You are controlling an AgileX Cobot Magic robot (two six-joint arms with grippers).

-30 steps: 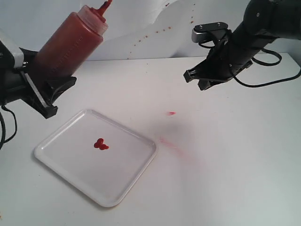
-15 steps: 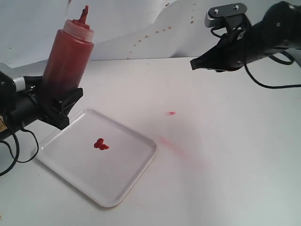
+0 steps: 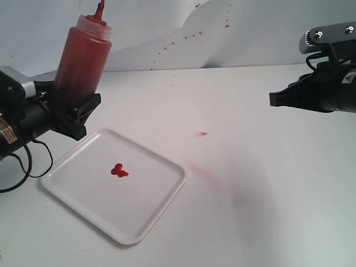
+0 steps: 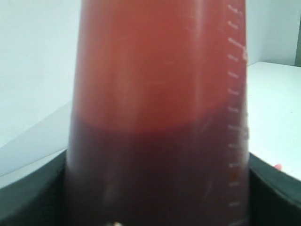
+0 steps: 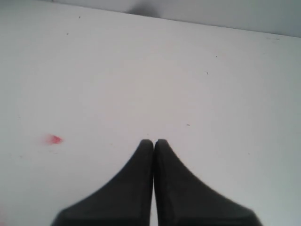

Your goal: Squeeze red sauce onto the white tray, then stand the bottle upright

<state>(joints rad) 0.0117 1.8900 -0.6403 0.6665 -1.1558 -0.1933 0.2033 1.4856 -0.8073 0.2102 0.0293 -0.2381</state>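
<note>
The bottle [image 3: 82,61] stands nearly upright at the far left, nozzle up, above the tray's back left corner; I cannot tell whether its base rests on anything. My left gripper [image 3: 69,114] grips its lower part. In the left wrist view the bottle [image 4: 157,117] fills the frame, dark red sauce [image 4: 155,179] in its lower half. On the white tray [image 3: 147,214] lies a small blob of red sauce [image 3: 118,170]. My right gripper [image 3: 273,99] hangs shut and empty at the far right, its closed tips [image 5: 154,142] over bare table.
A small red spot [image 3: 203,133] and a faint pink smear [image 3: 200,171] mark the white table right of the tray. Red specks dot the white backdrop [image 3: 183,39]. The same red spot [image 5: 55,139] shows in the right wrist view.
The bottle has swung from a strong tilt to nearly upright and come lower by the tray's back corner. My right arm has pulled away to the right.
</note>
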